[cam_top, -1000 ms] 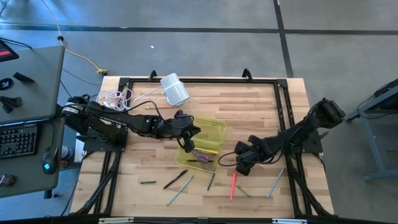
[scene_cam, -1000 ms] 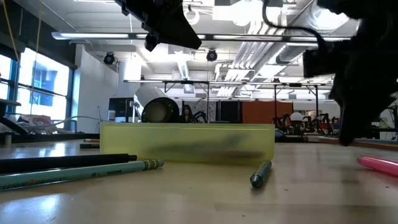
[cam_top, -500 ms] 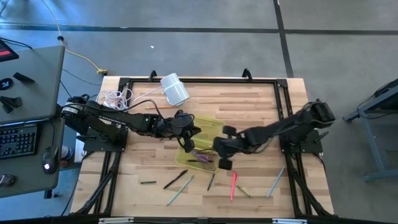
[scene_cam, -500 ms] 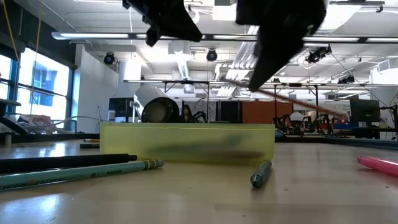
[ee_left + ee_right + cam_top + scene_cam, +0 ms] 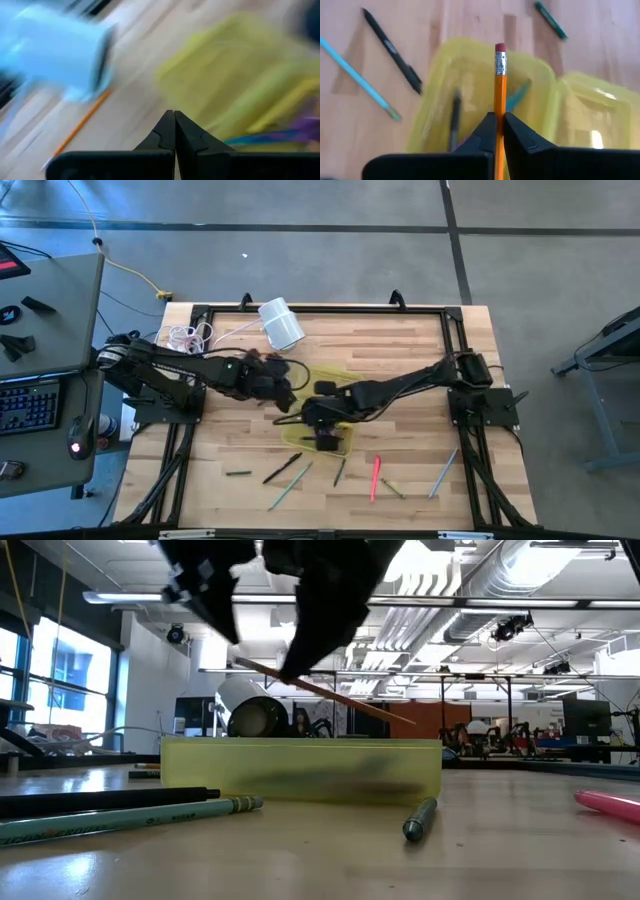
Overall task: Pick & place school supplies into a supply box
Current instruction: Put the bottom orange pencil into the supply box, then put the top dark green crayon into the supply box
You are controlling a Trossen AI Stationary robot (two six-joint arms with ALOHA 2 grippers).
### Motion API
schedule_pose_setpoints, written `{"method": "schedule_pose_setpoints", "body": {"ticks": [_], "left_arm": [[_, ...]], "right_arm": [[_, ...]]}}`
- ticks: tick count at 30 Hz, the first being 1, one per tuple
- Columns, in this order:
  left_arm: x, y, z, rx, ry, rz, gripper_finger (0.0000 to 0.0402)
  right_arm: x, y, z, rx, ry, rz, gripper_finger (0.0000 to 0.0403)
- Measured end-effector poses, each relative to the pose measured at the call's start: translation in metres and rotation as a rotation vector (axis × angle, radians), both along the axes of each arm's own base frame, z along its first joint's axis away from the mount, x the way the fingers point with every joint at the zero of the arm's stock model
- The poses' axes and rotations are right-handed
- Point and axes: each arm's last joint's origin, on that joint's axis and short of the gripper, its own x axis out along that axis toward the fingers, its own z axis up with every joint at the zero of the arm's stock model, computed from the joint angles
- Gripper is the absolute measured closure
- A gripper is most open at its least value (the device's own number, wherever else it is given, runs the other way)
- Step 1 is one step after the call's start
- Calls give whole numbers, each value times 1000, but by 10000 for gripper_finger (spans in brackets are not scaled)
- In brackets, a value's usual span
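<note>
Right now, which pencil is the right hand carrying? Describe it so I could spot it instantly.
Start at the yellow-green supply box in the middle of the table. The right hand hovers directly over it, shut on an orange pencil. Unlike the pens lying flat on the wood, it is off the table and has a pink eraser in a metal band.

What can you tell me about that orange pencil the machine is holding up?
The orange pencil is a thin wooden-looking stick with a silver metal band and a reddish eraser at its far end. The right pincer is shut on it partway along. In the low view it slants, clear of the table, above the yellow-green supply box. Its tip is hidden.
</note>
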Motion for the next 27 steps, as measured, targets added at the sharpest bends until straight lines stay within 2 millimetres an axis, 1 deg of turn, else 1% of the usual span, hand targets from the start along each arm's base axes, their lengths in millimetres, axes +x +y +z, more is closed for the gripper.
{"method": "schedule_pose_setpoints", "body": {"ticks": [3,5,8,10,15,20,22,23,25,27], "left_arm": [[-17,4,-2,25,58,146,363],[-21,6,-2,35,54,208,359],[-22,6,-3,20,64,224,357],[-23,5,-3,8,68,221,356],[-24,6,-3,30,82,227,356],[-28,5,-6,26,123,223,355],[-34,2,-10,49,170,221,355],[-39,1,-11,60,187,232,355],[-55,-2,-9,70,211,268,355],[-70,-7,-7,81,176,291,355]], "right_arm": [[9,3,-7,31,-9,21,397],[14,4,-14,28,-25,33,397],[20,5,-24,27,-39,38,391],[20,5,-28,28,-20,40,382],[16,4,-34,-10,40,48,341],[14,9,-29,-38,31,64,305],[8,8,-20,-56,38,56,296],[5,7,-14,-58,44,51,293],[-4,5,-1,-66,59,17,290],[-14,2,13,-92,71,-25,289]]}}
